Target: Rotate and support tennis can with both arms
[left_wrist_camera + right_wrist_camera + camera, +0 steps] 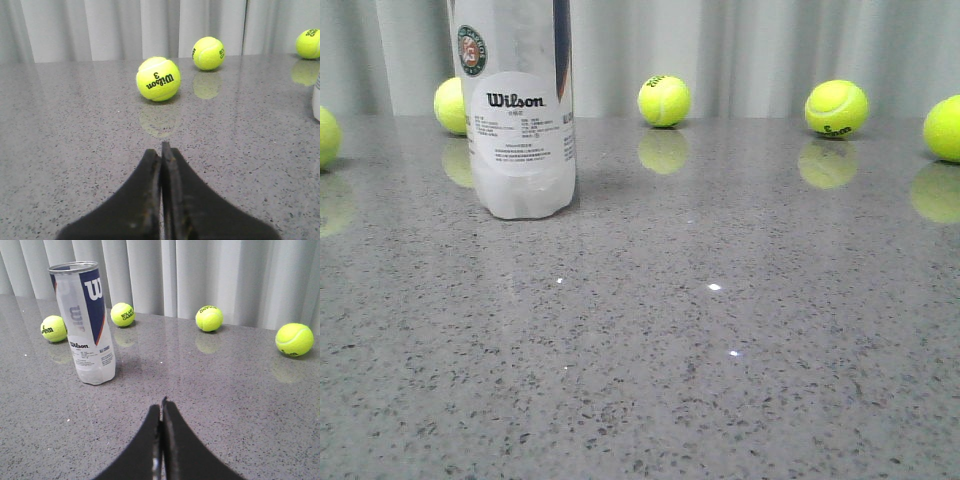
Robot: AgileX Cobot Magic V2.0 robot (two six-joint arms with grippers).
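Observation:
The tennis can (518, 110) stands upright on the grey speckled table at the far left of the front view, its top cut off by the frame. The right wrist view shows the whole can (85, 322) with its silver rim, standing well ahead of my right gripper (162, 407). Only the can's edge (316, 97) shows in the left wrist view. My left gripper (161, 150) is shut and empty, low over the table, facing a tennis ball (158, 79). My right gripper is shut and empty too. Neither gripper shows in the front view.
Several yellow-green tennis balls lie along the back of the table (720, 350) by a grey curtain: one behind the can (450, 105), others at mid-back (664, 100) and right (836, 108), (945, 128). One sits at the left edge (325, 135).

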